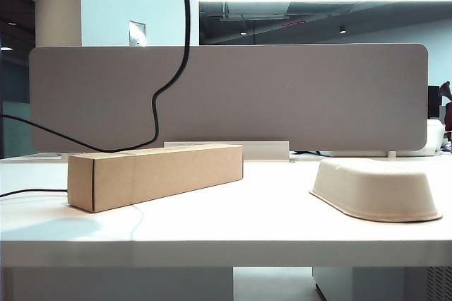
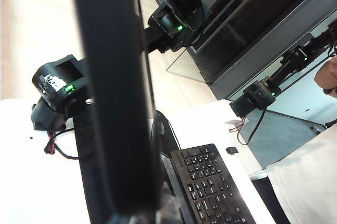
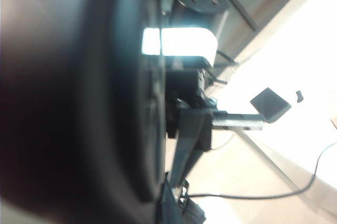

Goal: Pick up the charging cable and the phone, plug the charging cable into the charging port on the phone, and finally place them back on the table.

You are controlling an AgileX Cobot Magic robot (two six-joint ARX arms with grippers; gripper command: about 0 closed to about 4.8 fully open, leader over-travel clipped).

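The table (image 1: pixel 233 234) spans the exterior view, with the grey fabric partition (image 1: pixel 282 96) standing along its far edge. On the tabletop, a long cardboard box (image 1: pixel 155 174) lies at about 8 o'clock from the view's centre. A beige paper-pulp bowl (image 1: pixel 378 188), turned rim-down, sits at about 4 o'clock, well apart from the box. A thick black cord (image 1: pixel 182 39) hangs from 12 o'clock, curves down across the partition and runs off at 9 o'clock. A thinner black cord (image 1: pixel 32 191) lies on the table beside the box's left end. I cannot tell whether either is the charging cable. The phone cannot be made out in any view, nor can either gripper in the exterior view.

In the left wrist view a broad dark bar (image 2: pixel 116 103) stands blurred right against the lens. I cannot tell whether it is a part of the left gripper or a held thing. The left gripper is clenched, and what it grasps, if anything, cannot be told. Beyond the bar lies a black keyboard (image 2: pixel 213 187), its key legends too small to read. Arm joints carrying green lights (image 2: pixel 179 24) stand behind it.

In the right wrist view a dark blurred mass (image 3: pixel 79 103) fills half the picture. The right gripper is likewise clenched, its load unclear. Past the mass are a robot arm (image 3: pixel 192 124), a thin dark cable (image 3: pixel 295 187) and a small dark flat piece (image 3: pixel 270 104).
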